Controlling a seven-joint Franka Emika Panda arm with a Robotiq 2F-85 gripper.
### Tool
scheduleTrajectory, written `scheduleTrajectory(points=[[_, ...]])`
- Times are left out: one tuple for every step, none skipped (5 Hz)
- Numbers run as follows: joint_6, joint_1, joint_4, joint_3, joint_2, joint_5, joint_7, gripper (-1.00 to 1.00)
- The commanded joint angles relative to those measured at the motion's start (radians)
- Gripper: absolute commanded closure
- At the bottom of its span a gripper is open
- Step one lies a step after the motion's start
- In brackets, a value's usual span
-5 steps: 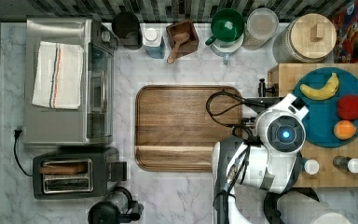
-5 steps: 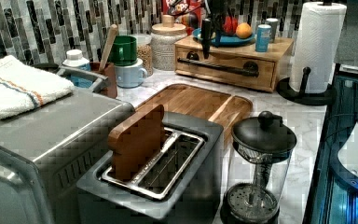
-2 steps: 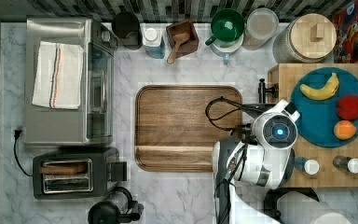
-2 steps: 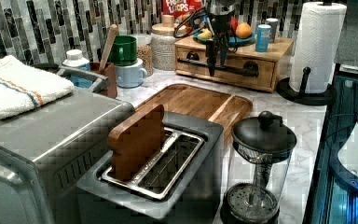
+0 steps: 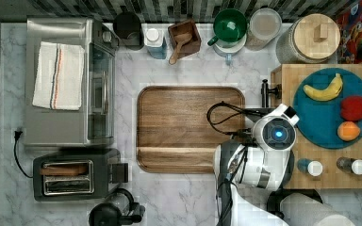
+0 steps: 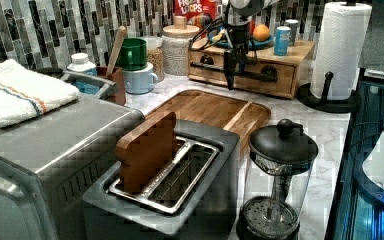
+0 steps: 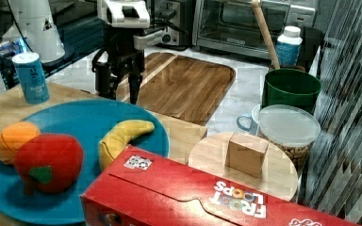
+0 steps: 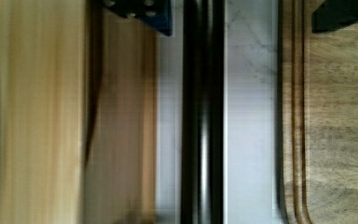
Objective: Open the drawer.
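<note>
The drawer (image 6: 242, 77) faces the walnut tray (image 6: 210, 107) (bar handle (image 8: 203, 112) running horizontally), pincer (image 6: 231, 70) fingers apart astride it.

Top view overhead; left, right views face across tray (image 5: 190, 127).

Top view: the arm's white housing hides the gripper and most of the drawer (image 5: 276, 89) front; one end of the black bar handle (image 5: 264, 92) shows.

Left view: the gripper (image 6: 230, 75) hangs in front of the handle and covers its middle; contact cannot be determined.

Wrist view: the handle is blurred, both ends cut off by the picture's edges. The fingers (image 8: 140, 14) are cut off at the edge.

Right view: the wooden box's far edge hides the fingertips.
</note>
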Motion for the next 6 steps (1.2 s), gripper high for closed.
scheduleTrajectory(points=[[0.059,0.119,0.062,0.057,0.014,-0.02,0.28,-1.0],[0.088,0.152,0.053,0.085,0.032,-0.054,0.363,-1.0],[0.143,0.187,0.03,0.107,0.052,-0.106,0.444,-1.0],[0.156,0.216,0.004,0.135,0.045,-0.108,0.484,-1.0],[0.133,0.225,-0.005,0.185,0.018,-0.028,0.439,-1.0],[0.092,0.249,-0.007,0.233,-0.012,-0.002,0.487,-1.0]])
